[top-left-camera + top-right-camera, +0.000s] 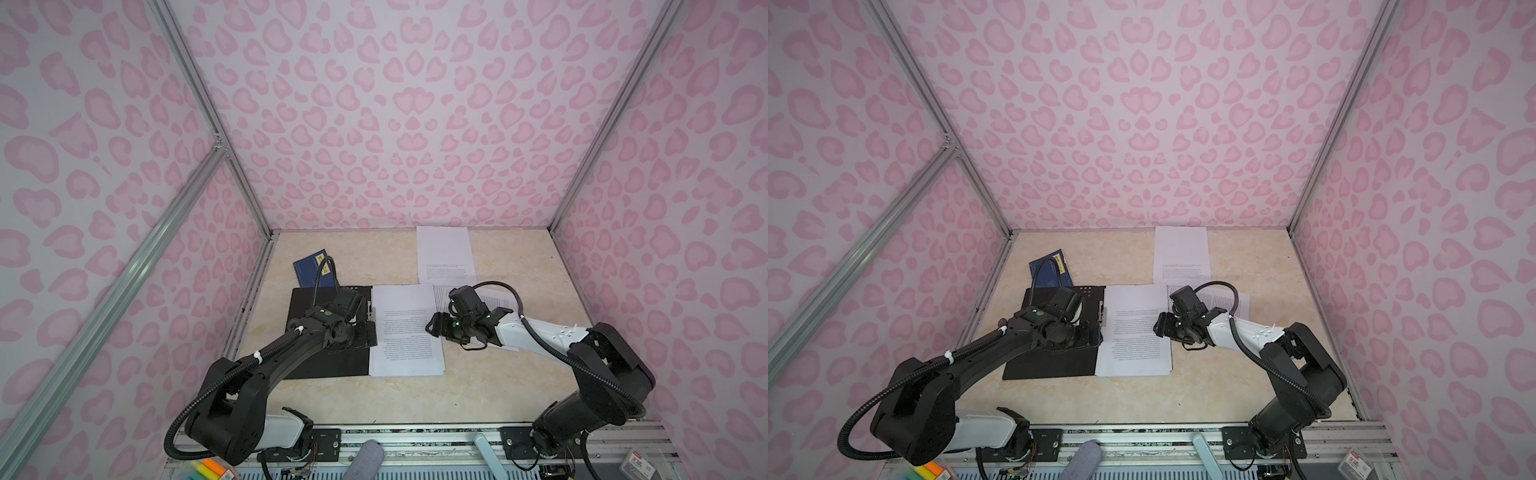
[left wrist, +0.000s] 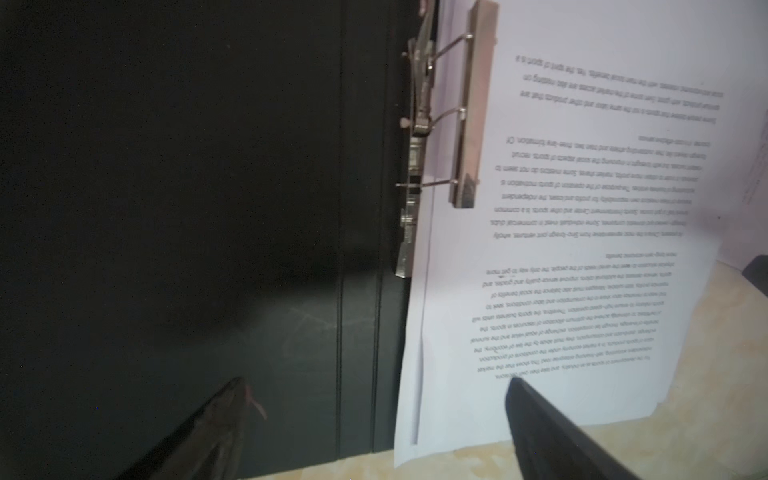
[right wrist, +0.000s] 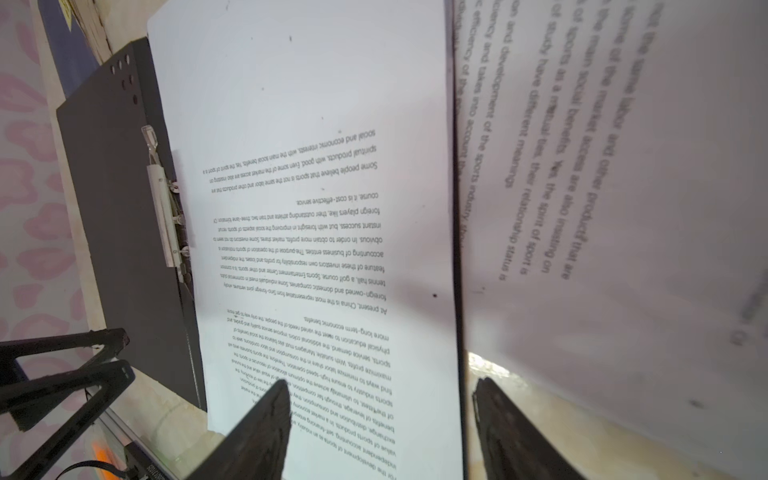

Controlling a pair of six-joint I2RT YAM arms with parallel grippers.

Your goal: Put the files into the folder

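At mid-frame in both top views: files (image 1: 405, 332) stacked in the opened folder (image 1: 332, 365).
The stack rests on its right half, edge under the metal clip (image 2: 467, 108), apparently for clamping. The left gripper (image 1: 365, 333), jaws spread and empty, hovers over the spine; the right gripper (image 1: 434, 326), likewise spread, reaches leftward astride the stack's right edge. One loose sheet (image 1: 498, 297) lies under that arm, a far sheet (image 1: 444, 253) above it.

The beige marbled table (image 1: 415, 399) carries the open folder (image 1: 340, 365), black side up. A blue booklet (image 1: 309, 270) lies at its far edge. One printed sheet (image 1: 444, 249) lies by the back wall, and a second sheet (image 1: 494, 299) just beside the folder's right side.
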